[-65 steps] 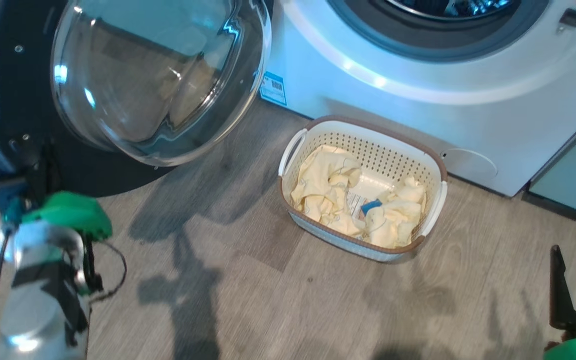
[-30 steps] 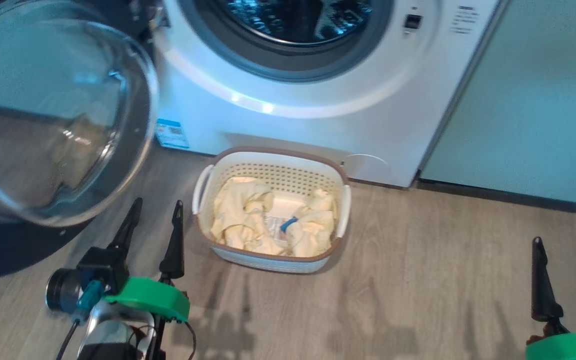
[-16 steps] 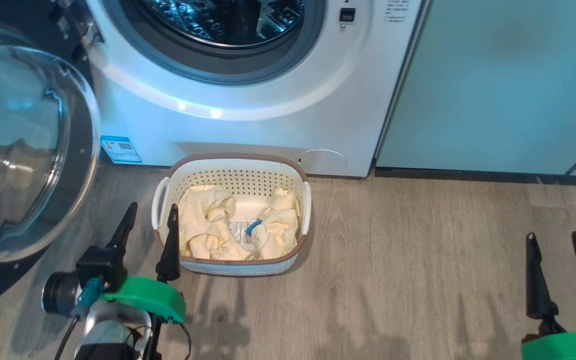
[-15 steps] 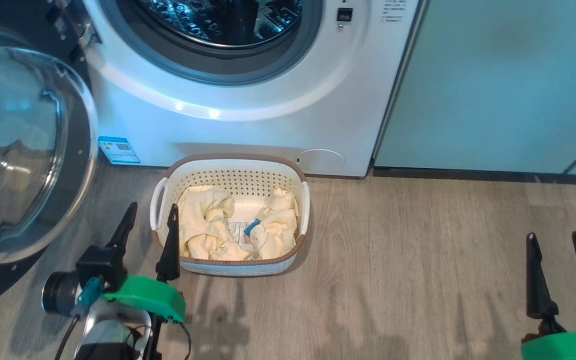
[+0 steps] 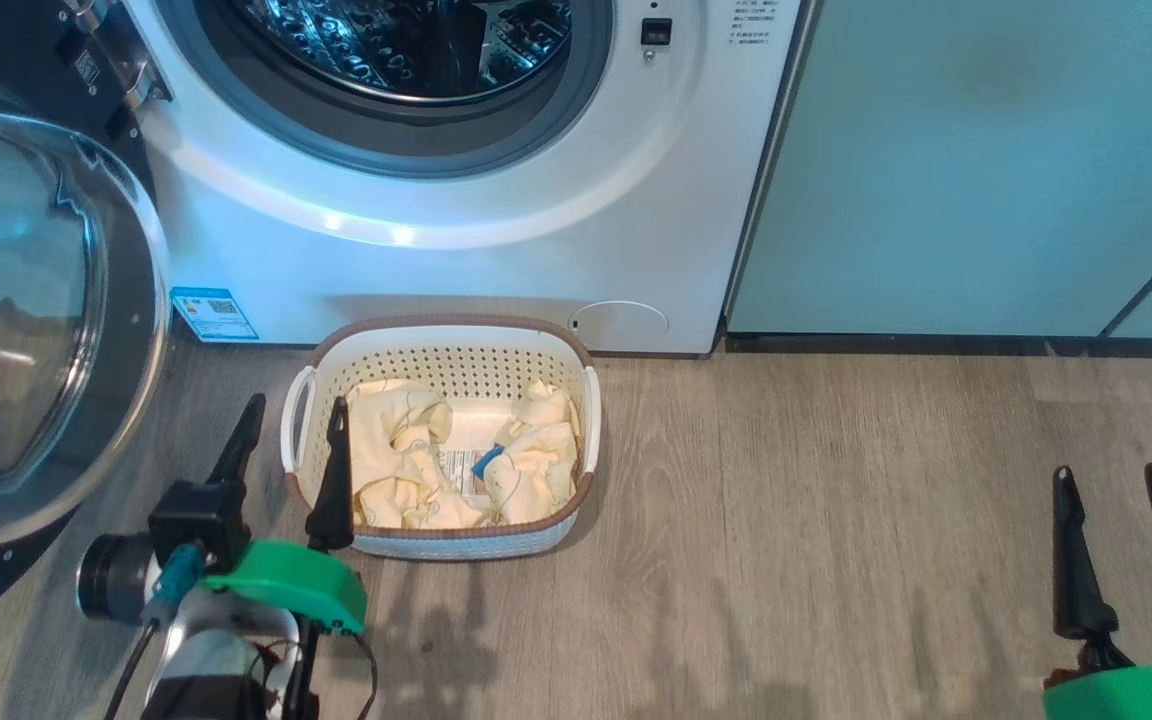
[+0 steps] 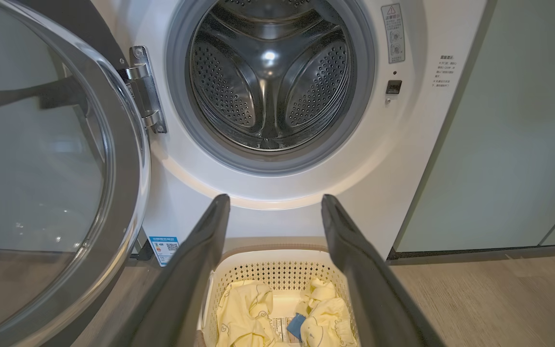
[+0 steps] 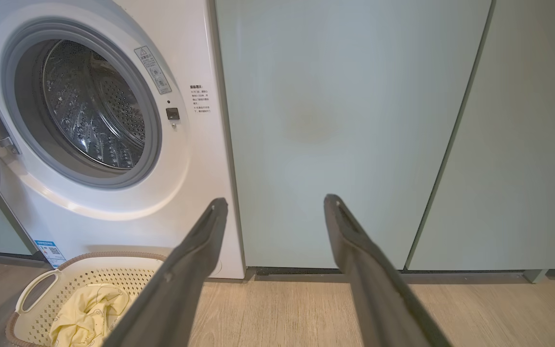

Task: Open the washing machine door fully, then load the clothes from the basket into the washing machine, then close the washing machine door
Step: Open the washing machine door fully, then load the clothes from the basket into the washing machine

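Cut off: washing machine door (image 5: pixel 46 300) runs off the head view's left edge; drum (image 5: pixel 406 50) top cropped.
Clothes (image 5: pixel 396 440): crumpled in the basket (image 5: pixel 436 345) on the floor (image 5: pixel 786 500), just in front of the washing machine (image 5: pixel 496 270).
Around: pale green cabinets (image 5: pixel 936 170) to the right.
Left hand (image 5: pixel 296 402): spread wide, empty, by the basket's left handle.
Right hand (image 5: pixel 1108 472): spread wide, empty, well apart.
Change: only the camera has shifted; basket unmoved.

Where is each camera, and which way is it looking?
Head: up high, looking down at the basket, floor and washer; left gripper and right gripper show.
Left wrist: behind its own fingers, facing the drum and open door.
Right wrist: behind its own fingers, facing the cabinets.
All three share the basket and washer.
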Robot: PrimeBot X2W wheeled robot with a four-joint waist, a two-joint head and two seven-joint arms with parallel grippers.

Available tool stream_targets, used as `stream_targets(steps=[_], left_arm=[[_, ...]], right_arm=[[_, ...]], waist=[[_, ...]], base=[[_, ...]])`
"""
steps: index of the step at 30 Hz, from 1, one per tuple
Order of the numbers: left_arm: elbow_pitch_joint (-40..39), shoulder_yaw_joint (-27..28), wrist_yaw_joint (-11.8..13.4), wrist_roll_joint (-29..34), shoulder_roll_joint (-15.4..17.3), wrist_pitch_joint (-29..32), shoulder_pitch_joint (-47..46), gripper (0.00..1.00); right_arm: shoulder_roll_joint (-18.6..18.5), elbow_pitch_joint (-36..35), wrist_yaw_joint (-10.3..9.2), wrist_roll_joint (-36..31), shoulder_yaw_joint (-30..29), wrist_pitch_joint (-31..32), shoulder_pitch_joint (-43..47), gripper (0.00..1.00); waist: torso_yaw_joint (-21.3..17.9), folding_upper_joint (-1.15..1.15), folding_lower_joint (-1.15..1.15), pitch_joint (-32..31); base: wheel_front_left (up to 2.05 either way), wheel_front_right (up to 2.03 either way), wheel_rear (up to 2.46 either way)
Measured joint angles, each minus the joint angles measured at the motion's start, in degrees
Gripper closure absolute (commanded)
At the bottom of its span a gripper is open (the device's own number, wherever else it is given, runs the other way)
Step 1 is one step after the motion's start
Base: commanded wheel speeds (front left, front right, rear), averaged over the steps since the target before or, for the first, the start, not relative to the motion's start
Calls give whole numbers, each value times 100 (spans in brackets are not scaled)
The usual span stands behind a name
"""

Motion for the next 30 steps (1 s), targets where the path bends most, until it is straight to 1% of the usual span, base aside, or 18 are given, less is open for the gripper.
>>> stream_targets(steps=[11,22,30], left_arm=[[18,-88,1,-3,2,0,8,0],[-10,-166,97,-4,8,9,23,0],[-83,-208,143,-4,40,7,34,0]], right_arm=[[0,7,0,5,0,0,15,0],[0,16,0,56,-2,0,18,0],[0,35,0,66,-12,0,22,0]], waist=[[-21,0,0,-83],[-40,0,0,-105],[-43,0,0,-77]], base=[[0,0,0],[2,-2,0],[81,-82,1]])
